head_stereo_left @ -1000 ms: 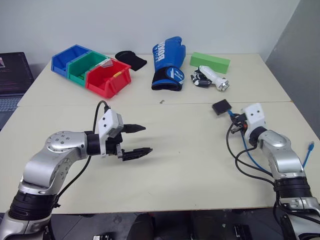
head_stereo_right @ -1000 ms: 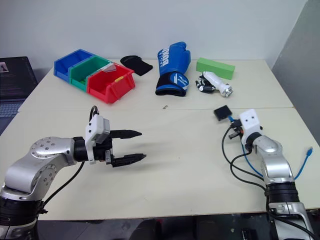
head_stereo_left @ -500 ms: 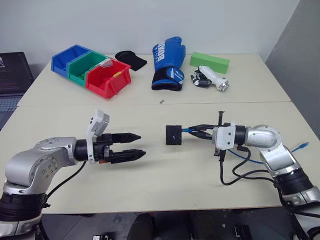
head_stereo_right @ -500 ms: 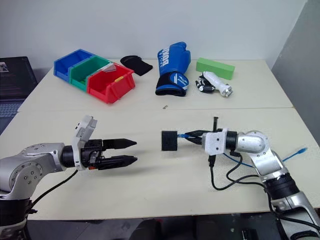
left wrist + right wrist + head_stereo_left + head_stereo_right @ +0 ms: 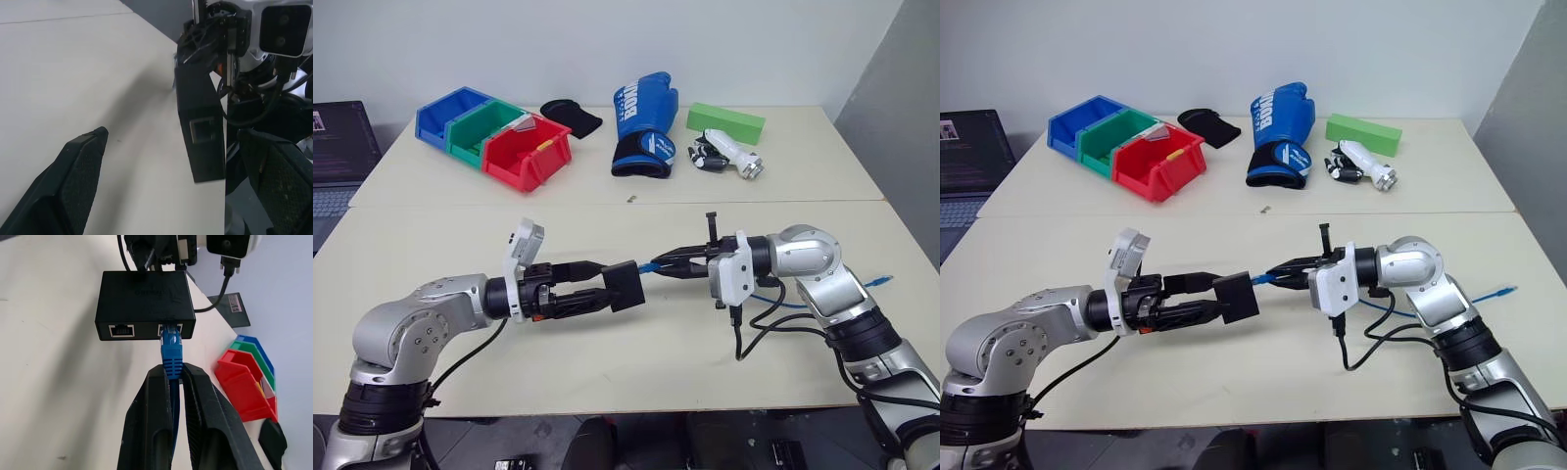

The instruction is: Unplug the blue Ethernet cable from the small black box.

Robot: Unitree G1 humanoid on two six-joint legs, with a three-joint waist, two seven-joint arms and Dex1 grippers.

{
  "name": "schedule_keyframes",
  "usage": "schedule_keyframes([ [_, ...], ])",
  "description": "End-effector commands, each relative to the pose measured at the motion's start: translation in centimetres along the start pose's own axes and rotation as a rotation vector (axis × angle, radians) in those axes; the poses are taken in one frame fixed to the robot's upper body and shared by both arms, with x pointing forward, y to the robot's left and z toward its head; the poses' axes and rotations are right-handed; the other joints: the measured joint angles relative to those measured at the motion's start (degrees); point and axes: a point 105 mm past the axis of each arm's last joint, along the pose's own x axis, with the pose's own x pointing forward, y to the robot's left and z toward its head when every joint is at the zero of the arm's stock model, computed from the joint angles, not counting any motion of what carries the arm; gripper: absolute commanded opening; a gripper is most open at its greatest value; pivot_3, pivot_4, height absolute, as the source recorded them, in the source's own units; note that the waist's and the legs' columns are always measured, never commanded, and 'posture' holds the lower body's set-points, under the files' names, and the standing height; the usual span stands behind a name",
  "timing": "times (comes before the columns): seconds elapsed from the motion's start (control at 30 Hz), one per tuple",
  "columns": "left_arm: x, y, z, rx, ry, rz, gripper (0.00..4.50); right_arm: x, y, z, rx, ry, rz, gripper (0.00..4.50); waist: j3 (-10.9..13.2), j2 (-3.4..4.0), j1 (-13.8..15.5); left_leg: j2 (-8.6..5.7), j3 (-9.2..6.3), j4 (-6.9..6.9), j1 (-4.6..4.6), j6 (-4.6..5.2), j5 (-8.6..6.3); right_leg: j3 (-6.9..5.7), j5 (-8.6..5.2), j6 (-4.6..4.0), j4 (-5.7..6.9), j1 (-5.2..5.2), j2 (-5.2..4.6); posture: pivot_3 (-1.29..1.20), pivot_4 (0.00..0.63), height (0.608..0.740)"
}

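Two cream-coloured tables [image 5: 431,245] stand pushed together, their seam running from the left edge to the right edge. A plain white wall [image 5: 607,44] rises behind the far edge. A grey panel [image 5: 901,108] stands beyond the far right corner. Lighting is soft and even.

Counting up: three bins – one blue bin [image 5: 448,114], one green bin [image 5: 487,125], one red bin [image 5: 524,154] – one boxing glove [image 5: 643,122], one green block [image 5: 725,122], one black box [image 5: 626,286], one blue cable [image 5: 656,265], one laptop [image 5: 340,152]
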Motion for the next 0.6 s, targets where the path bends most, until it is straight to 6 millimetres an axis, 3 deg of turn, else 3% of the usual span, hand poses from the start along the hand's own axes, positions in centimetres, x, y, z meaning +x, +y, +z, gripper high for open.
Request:
schedule_keyframes([
  [0.03, 0.6, -0.9, 0.7, 0.019, -0.028, -0.035, 4.5, 0.0, -1.1, 1.2, -0.042, -0.03, -0.012, 0.08, 0.0, 0.0, 0.0, 0.0, 0.0, 0.01, 0.0, 0.0, 0.0, 0.0, 0.0, 0.0, 0.01, 0.0, 0.0, 0.0, 0.15, 0.74],
  [0.2, 1.1, -1.3, 0.5, -0.016, -0.044, -0.071, 3.86, 0.2, -1.2, 1.5, -0.056, -0.038, -0.014, 0.08, 0.0, 0.0, 0.01, 0.0, 0.0, 0.05, 0.0, 0.0, 0.0, 0.01, 0.0, 0.0, 0.06, 0.0, 0.0, 0.0, 0.15, 0.74],
  [0.6, 1.1, -0.5, 0.0, -0.045, -0.053, -0.041, 1.37, 0.4, -1.8, 2.2, -0.117, -0.064, -0.054, 0.07, 0.0, 0.0, 0.07, -0.01, 0.0, 0.15, 0.0, 0.0, 0.0, 0.01, 0.0, 0.0, 0.15, 0.0, 0.0, 0.0, 0.15, 0.74],
])
